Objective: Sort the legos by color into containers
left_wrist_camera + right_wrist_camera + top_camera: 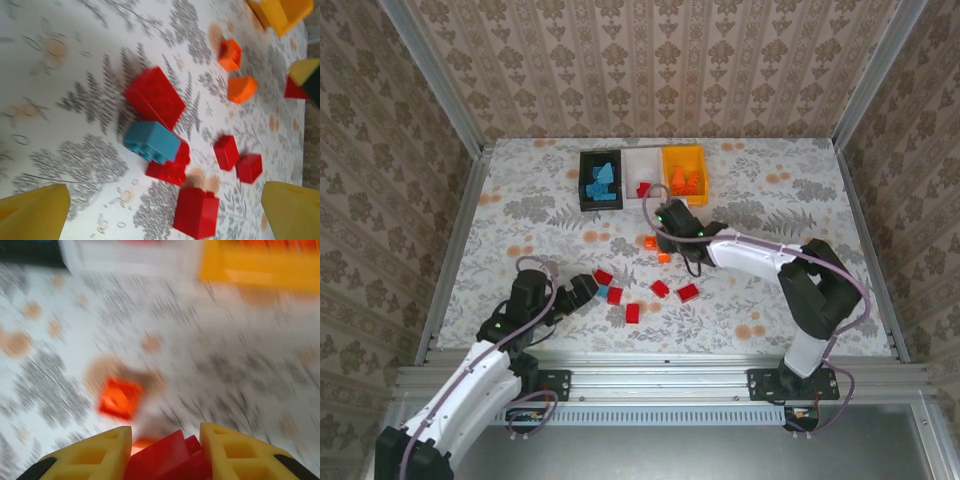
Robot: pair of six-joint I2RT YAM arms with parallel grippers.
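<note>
Nearest my right wrist camera, a red brick [172,456] is pinched between the yellow fingers [90,457] of the right gripper [165,434]. The view is blurred. Just beyond the fingertips an orange brick [119,397] lies on the patterned table [240,365].

From above, three bins stand side by side at the far edge. The black bin [584,185] holds blue bricks [605,180], the white bin [644,160] holds one red piece [643,189], and the orange-yellow bin [682,152] holds orange pieces [686,184].

My left gripper [164,214] is spread wide, low over a loose cluster. There a lone blue brick [151,141] lies against scattered red bricks [155,97], with two orange ones [230,54] farther off.
</note>
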